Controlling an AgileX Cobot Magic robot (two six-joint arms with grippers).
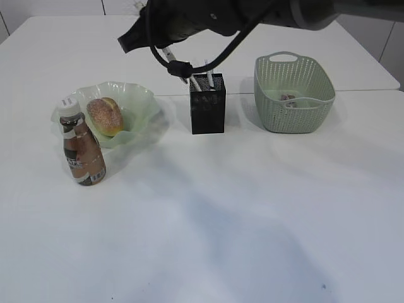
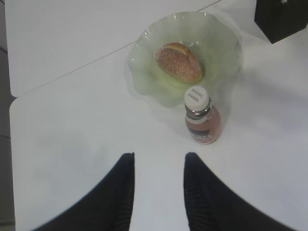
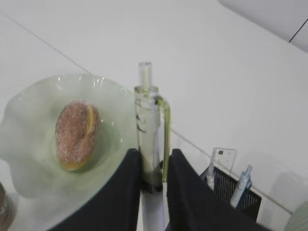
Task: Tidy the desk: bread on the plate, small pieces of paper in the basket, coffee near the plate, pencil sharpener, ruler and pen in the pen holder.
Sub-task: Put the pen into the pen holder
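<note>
Nearest to me on the left of the white tabletop [image 1: 221,240] I see the coffee bottle [image 1: 82,146] standing upright, white cap on, just in front of the plate [image 1: 140,101] and close against its near rim. From the left wrist camera my left claw [image 2: 159,166] hangs above bare tabletop on the near side of the bottle, its two black fingers [image 2: 126,183] parted with nothing between them. Behind the bottle the bread [image 1: 105,116] lies in the pale green ruffled plate. Further right, in the middle, the black mesh pen holder [image 1: 207,104] stands upright with the clear ruler [image 3: 223,158] and a couple of pens poking out of its top; I cannot make out a pencil sharpener inside. To its right, well apart, sits the sage-green basket [image 1: 294,95], and I can see crumpled paper [image 1: 288,98] lying in its bottom. At the far edge my right arm reaches across from the right, above and left of the pen holder; in its wrist view the right claw [image 3: 154,166] is pinched narrow on a clear pen [image 3: 151,139] with a yellow-green clip, held upright over the gap between plate and pen holder.
</note>
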